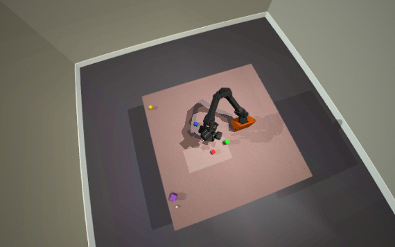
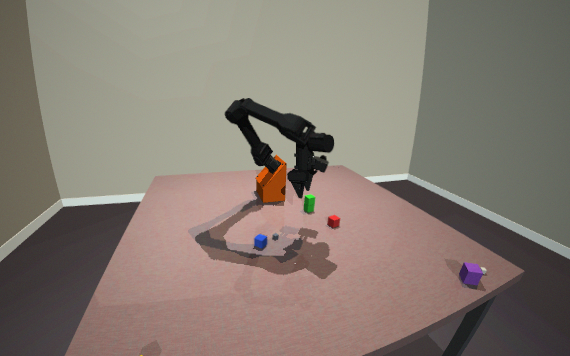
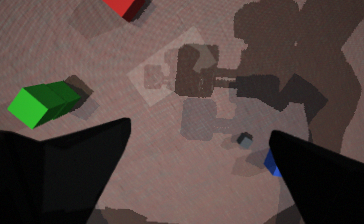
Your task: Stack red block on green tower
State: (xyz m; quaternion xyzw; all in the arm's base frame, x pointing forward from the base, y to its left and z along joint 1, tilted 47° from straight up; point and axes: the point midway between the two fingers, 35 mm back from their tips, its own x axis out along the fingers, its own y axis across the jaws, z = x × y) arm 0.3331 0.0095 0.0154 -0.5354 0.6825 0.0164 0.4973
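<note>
The step in hand looks like the approach to the pick: the gripper (image 2: 300, 192) hangs above the table (image 2: 394, 260) near the middle of the exterior frame, its jaws spread wide with nothing between them. The red block (image 2: 333, 221) sits on the table, just right of centre in that view, apart from the green tower (image 2: 309, 203), which stands upright a little to its upper left. In the wrist view the red block (image 3: 128, 7) is cut by the top edge and the green tower (image 3: 42, 104) lies at the left, so the jaws are not yet over either.

The next move, I judge, calls for carrying the gripper across to the red block and lowering it with the jaws astride, keeping well off the tower beside it.

The table is a dull pink with a paler rectangle near its centre in the top view; heavy arm shadows fall across it. A blue cube (image 2: 260, 241), a purple cube (image 2: 470, 273) and a yellow cube (image 1: 150, 107) lie scattered. The arm's orange base (image 2: 271, 184) sits at the far side. Beige walls, dark floor, white skirting.
</note>
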